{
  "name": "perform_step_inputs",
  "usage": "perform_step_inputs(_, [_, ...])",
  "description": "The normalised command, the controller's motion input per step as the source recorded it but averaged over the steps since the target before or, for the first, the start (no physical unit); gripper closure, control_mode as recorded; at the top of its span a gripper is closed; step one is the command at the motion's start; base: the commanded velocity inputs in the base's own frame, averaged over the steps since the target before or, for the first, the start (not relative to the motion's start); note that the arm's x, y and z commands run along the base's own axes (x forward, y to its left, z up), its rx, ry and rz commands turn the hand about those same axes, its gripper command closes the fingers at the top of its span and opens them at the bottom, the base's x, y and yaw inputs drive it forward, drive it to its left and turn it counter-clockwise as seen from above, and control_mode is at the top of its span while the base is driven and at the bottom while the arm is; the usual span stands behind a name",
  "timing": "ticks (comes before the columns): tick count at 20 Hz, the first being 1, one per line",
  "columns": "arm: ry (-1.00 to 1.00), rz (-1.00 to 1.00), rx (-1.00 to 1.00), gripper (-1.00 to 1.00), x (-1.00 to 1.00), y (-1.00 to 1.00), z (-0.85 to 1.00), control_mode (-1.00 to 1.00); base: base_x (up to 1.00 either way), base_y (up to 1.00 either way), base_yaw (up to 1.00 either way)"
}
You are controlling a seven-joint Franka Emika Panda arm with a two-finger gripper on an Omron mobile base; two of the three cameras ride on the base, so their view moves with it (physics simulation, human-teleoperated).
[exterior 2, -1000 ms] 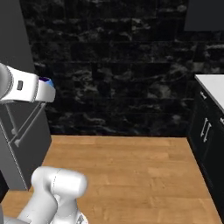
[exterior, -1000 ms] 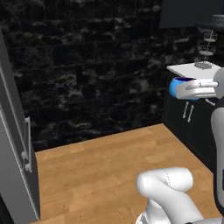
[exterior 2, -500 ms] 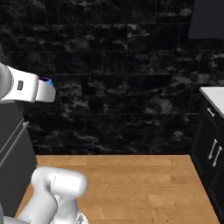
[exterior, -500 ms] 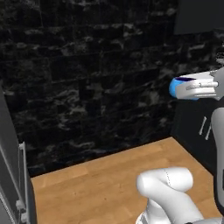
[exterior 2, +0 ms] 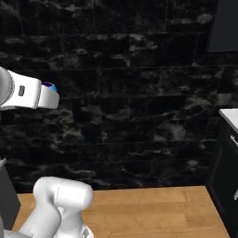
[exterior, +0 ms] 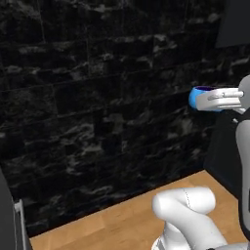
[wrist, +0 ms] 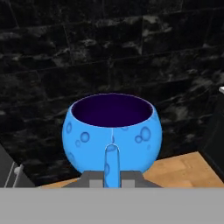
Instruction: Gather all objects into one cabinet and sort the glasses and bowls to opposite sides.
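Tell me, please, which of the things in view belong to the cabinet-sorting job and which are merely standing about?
Belongs to the job:
- small blue mug, held up off the floor
- gripper, shut on the mug's handle

Just standing about:
- black stone wall
- wooden floor
- black base cabinet with a pale countertop at the right
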Motion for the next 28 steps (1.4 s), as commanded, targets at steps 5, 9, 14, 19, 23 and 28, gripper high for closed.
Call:
perform_step_inputs(5, [0.0,0.0,0.0,1.0,0.0,0.0,0.0,1.0,1.0,0.07,-0.27])
perform_step_inputs(9, [0.0,0.0,0.0,1.0,0.0,0.0,0.0,1.0,0.75,0.01,-0.56])
perform_step_inputs(14, [0.0,0.0,0.0,1.0,0.0,0.0,0.0,1.0,0.47,0.01,-0.69])
perform_step_inputs(19, [0.0,0.0,0.0,1.0,0.0,0.0,0.0,1.0,0.41,0.05,-0.7])
perform_step_inputs(23, [0.0,0.0,0.0,1.0,0.0,0.0,0.0,1.0,0.48,0.05,-0.67])
perform_step_inputs(28, [0.0,0.0,0.0,1.0,0.0,0.0,0.0,1.0,0.67,0.05,-0.58])
